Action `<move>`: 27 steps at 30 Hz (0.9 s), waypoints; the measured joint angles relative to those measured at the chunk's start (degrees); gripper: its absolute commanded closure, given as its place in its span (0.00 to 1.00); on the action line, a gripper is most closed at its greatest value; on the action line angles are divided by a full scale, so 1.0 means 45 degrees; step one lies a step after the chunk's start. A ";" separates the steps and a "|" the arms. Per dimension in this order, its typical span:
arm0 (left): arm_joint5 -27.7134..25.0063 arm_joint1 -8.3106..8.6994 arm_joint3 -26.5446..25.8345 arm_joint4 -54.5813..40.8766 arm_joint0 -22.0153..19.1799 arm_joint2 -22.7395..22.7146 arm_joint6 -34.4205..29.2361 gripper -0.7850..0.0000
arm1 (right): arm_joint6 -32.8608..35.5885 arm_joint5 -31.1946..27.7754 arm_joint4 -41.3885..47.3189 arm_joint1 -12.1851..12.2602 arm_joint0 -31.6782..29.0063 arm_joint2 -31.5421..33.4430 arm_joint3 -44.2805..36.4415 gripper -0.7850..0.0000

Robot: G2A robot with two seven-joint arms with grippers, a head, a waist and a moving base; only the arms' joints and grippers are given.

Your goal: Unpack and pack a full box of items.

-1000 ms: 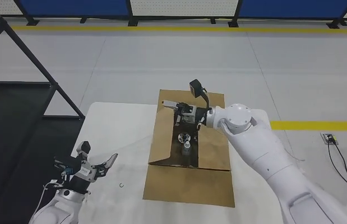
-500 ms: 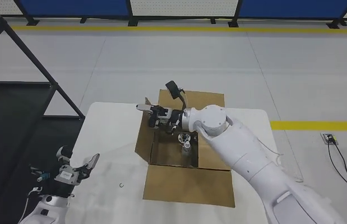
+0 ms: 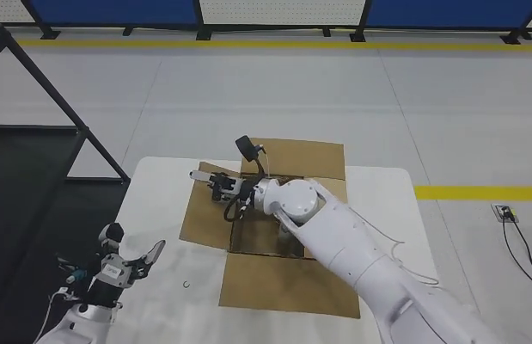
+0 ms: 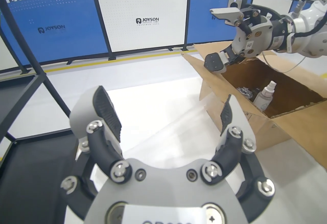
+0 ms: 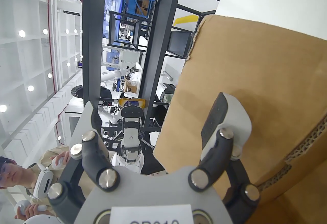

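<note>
Open cardboard box, flaps splayed

**Brown box on a white surface**

The box is plain brown cardboard. Its inside is a darker, shaded brown, and its cut edges show a wavy corrugated pattern. The surface under it is white.

Inside the box stands a whitish bottle with a pale cap and what may be a light blue mark on its label. Beside it lies a crinkled item, dark with silvery glints.

The left pincer and right pincer are pale grey-white with black textured pads and black links.

The floor is light grey with a yellow stripe. The fence alternates blue panels with white dotted ones in black frames.
</note>
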 measured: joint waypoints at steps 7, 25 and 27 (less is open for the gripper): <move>0.0305 -0.0043 0.0441 0.0668 -0.0704 0.0917 -0.0763 0.00 | 0.0387 -0.0441 -0.0084 -0.0500 0.0133 0.0085 0.0876 0.00; 0.1052 -0.0141 0.2080 0.0839 -0.2070 0.1871 -0.1561 0.00 | 0.1946 -0.2644 -0.0536 -0.0374 0.0267 0.1241 0.1424 0.00; 0.1057 -0.0141 0.2185 0.0841 -0.2089 0.1873 -0.1622 0.00 | 0.2031 -0.3020 -0.0612 -0.0214 0.0257 0.1484 0.1340 0.00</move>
